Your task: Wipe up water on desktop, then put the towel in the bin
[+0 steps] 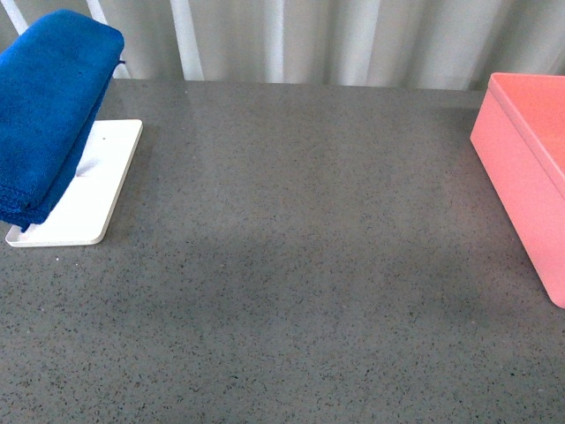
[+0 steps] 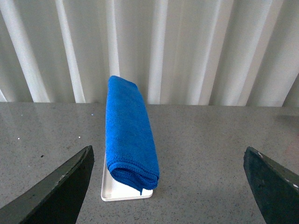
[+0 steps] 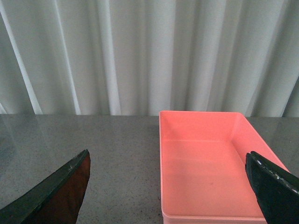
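Observation:
The blue towel [image 1: 48,106] lies folded on a white tray [image 1: 97,199] at the far left of the grey speckled desktop [image 1: 291,265]. The pink bin [image 1: 530,168] stands at the right edge, empty inside. I cannot make out any water on the desktop. Neither arm shows in the front view. In the left wrist view my left gripper [image 2: 167,186] is open, short of the towel [image 2: 128,135], which sits ahead between the fingers' lines. My right gripper [image 3: 168,191] is open, facing the bin [image 3: 210,177], with nothing held.
A white pleated curtain [image 1: 335,40] runs along the desktop's far edge. The white tray [image 2: 121,192] juts out under the towel's near end. Bare desktop stretches between tray and bin.

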Controlling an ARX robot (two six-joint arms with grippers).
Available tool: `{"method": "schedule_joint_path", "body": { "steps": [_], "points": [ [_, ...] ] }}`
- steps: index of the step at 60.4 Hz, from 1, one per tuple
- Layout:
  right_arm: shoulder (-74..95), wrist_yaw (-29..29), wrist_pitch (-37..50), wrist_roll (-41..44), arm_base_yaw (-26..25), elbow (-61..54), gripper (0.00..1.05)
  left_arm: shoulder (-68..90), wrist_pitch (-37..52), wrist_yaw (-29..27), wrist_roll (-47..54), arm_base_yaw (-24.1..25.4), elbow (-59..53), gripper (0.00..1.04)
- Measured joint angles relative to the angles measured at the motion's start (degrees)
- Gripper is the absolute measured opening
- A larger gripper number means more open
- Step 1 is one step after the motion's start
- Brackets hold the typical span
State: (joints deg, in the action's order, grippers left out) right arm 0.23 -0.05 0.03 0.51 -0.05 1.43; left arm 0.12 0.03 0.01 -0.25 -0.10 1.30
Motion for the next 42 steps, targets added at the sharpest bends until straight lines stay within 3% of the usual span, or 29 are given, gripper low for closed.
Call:
{"method": "schedule_joint_path", "body": {
  "steps": [42],
  "points": [
    [0.0, 0.0, 0.0, 0.0, 0.0, 0.0, 0.98, 0.0, 0.0, 0.0, 0.0, 0.0, 0.0, 0.98]
  ]
}}
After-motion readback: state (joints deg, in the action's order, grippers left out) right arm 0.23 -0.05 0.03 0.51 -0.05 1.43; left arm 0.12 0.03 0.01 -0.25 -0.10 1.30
